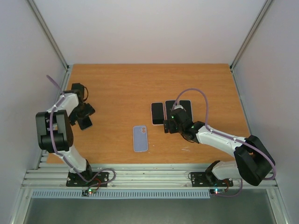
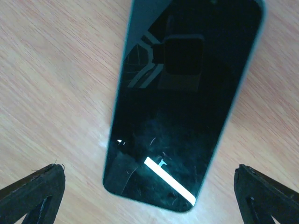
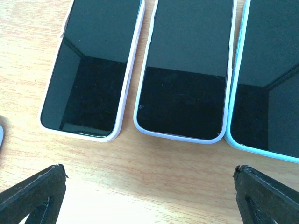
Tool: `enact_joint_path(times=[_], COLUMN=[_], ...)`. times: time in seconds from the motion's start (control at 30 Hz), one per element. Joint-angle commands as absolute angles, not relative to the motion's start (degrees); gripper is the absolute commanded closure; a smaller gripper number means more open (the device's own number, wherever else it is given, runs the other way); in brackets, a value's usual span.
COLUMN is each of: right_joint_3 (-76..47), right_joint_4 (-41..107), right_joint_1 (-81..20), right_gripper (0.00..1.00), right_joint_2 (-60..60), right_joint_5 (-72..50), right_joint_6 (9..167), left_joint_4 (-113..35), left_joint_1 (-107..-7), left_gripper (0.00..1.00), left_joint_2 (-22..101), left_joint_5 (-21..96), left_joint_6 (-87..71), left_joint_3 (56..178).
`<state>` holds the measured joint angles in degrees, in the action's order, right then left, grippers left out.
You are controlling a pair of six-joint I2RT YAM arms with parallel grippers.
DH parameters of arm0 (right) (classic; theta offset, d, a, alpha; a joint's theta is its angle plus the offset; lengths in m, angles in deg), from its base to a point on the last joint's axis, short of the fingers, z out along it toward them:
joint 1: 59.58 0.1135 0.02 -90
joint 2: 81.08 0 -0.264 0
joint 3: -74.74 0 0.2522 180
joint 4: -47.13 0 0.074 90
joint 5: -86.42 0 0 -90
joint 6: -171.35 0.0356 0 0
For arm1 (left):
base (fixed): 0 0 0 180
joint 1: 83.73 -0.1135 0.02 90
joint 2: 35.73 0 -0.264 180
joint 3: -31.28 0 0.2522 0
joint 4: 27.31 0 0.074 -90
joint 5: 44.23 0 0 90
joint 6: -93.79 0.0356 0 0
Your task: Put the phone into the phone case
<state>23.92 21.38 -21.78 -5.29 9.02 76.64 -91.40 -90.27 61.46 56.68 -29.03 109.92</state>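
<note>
"Top external view first: where is the phone (image 2: 187, 93)?" asks the inspector.

"Flat on the surface (image 1: 121, 84) at the far left, screen up, under the left pincer (image 2: 148, 170). The case (image 1: 140, 138) lies empty towards the near edge, about midway between the arms and well apart from the phone."

"State of that pincer?"

"Jaws wide apart, one on each side of the phone's near end, neither touching it (the left wrist view shows bare wood in both gaps). Nothing is held."

"And the right side?"

"The right pincer (image 3: 149, 170) is likewise apart and empty, hanging just short of three cased phones (image 3: 187, 65) laid side by side. I judge those to be no part of this step."

"Your recommendation?"

"I take the step in hand to be the pick-up. The phone lies skewed between the jaws, so square the wrist to its long edges before closing. Grip the edges, never the glass. It looks thin and slick, so take it low and centred and lift it level. Over the case, match the long axes, seat one end first, then press the other down. Risks noted: the phone slipping, and the case skating on the wood. The right arm could steady the case."
</note>
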Motion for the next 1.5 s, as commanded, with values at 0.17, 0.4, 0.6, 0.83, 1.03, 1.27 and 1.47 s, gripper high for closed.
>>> enact_joint_path(times=[0.17, 0.4, 0.6, 0.83, 1.03, 1.27, 1.47], right_joint_3=[23.9, 23.7, 23.5, 23.6, 23.7, 24.2, 23.4], right_joint_4=[22.7, 22.7, 22.5, 22.4, 22.4, 21.9, 21.6], right_joint_1=[-22.1, -22.1, -22.1, -22.1, -22.1, -22.1, -22.1], right_gripper=[0.02, 0.01, 0.02, 0.02, 0.01, 0.02, 0.01], right_joint_2=[-5.1, -4.6, -4.3, -5.0, -4.9, -6.0, -6.8], right_joint_5=[8.7, 8.5, 8.4, 8.5, 8.1, 6.2, 0.0], right_joint_6=[77.3, 77.0, 77.0, 77.0, 77.3, 77.2, 77.6], left_joint_4=[-88.6, -86.9, -88.2, -87.5, -86.1, -84.6, -82.9], left_joint_1=[-95.6, -96.2, -96.3, -96.2, -94.1, -87.3, -79.0], left_gripper=[0.01, 0.01, 0.04, 0.21, 0.32, 0.35, 0.36], left_joint_2=[68.6, 72.1, 75.2, 75.4, 71.6, 64.6, 57.8], left_joint_5=[50.7, 46.8, 47.4, 45.3, 42.1, 39.4, 37.4], left_joint_6=[-26.2, -25.5, -25.5, -26.2, -27.4, -29.2, -31.7], left_joint_3=[114.1, 115.9, 117.2, 114.8, 111.5, 107.5, 104.2])
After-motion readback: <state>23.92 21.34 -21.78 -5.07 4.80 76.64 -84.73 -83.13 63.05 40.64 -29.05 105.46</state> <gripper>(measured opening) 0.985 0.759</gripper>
